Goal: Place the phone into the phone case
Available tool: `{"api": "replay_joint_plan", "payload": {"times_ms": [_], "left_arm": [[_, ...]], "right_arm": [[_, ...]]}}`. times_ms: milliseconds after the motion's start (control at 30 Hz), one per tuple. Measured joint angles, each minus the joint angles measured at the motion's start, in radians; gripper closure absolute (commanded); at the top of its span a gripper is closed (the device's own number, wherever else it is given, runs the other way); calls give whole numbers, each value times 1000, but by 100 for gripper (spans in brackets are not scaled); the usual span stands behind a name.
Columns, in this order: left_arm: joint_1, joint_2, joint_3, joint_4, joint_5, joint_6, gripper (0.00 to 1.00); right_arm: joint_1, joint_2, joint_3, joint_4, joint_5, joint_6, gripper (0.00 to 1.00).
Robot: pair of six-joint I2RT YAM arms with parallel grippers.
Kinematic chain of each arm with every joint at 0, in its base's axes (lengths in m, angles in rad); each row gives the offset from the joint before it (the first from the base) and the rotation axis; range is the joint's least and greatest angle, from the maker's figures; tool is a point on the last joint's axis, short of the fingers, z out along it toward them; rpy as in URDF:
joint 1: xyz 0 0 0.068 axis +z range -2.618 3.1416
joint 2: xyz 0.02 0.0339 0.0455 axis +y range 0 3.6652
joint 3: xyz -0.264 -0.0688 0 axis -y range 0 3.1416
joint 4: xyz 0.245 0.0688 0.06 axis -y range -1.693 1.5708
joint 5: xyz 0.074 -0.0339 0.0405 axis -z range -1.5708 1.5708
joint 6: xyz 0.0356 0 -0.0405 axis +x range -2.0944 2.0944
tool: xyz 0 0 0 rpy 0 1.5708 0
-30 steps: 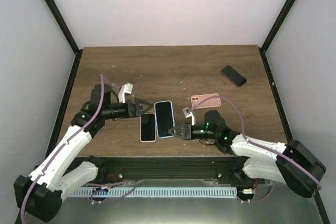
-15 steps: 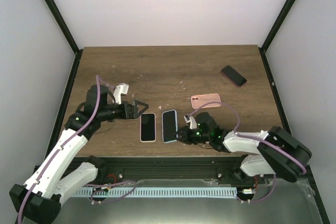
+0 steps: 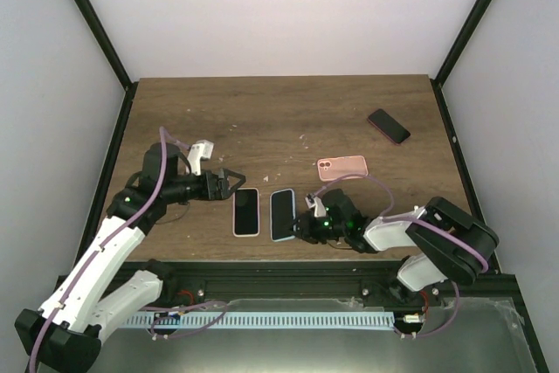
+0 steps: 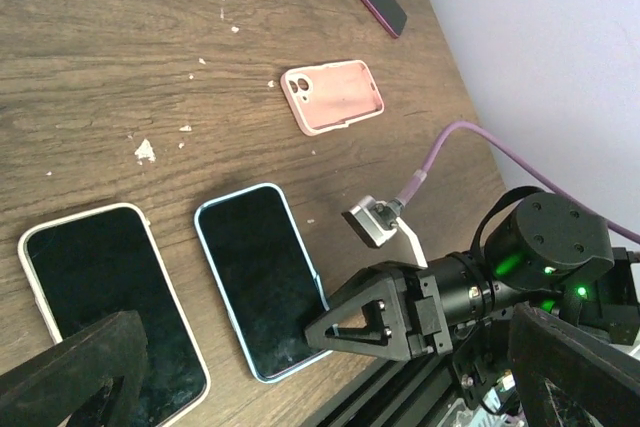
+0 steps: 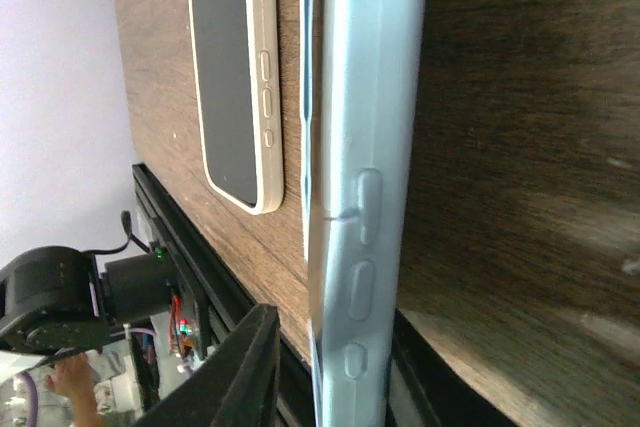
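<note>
A phone in a light-blue case (image 3: 281,214) lies flat near the table's front edge; it also shows in the left wrist view (image 4: 255,282). My right gripper (image 3: 301,223) straddles its near right corner. In the right wrist view the blue case edge with its side buttons (image 5: 365,247) stands between the jaws, with a small gap at the left finger (image 5: 240,377). A phone in a white case (image 3: 246,211) lies just to its left. My left gripper (image 3: 229,183) is open and empty, behind and left of the white phone. An empty pink case (image 3: 341,167) lies further back on the right.
A dark phone with a magenta rim (image 3: 389,126) lies at the far right. Small white crumbs (image 4: 145,150) dot the wooden table (image 3: 288,111). The black front rail (image 3: 279,272) runs just below the phones. Black frame posts stand at both sides.
My right gripper lowered the blue-cased phone from a lifted, further-back position down flat onto the table near the front edge. My left gripper moved only slightly to the left.
</note>
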State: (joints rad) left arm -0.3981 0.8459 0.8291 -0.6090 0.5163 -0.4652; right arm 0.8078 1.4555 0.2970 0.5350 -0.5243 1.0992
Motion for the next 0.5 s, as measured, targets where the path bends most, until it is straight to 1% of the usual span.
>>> {"api": "replay_joint_plan", "payload": {"times_ms": [200,267,367,400,500], "left_arm": [[0,2,-2,-8,-8,16,0],[0,3,-2,-11,-13,24,0],[0,5,-2,-20,-20,36,0],[0,5,-1,-23,-24,43,0],[0,4,-1,-27,-36,64,0]], "right_arm": [[0,-27,-1,-54,51,9,52],[0,-70,1,-104,82,-3,41],[0,-141,31,-228,145,-34,24],[0,-160,51,-278,168,-48,21],[-7,-214,124,-411,251,-97,18]]}}
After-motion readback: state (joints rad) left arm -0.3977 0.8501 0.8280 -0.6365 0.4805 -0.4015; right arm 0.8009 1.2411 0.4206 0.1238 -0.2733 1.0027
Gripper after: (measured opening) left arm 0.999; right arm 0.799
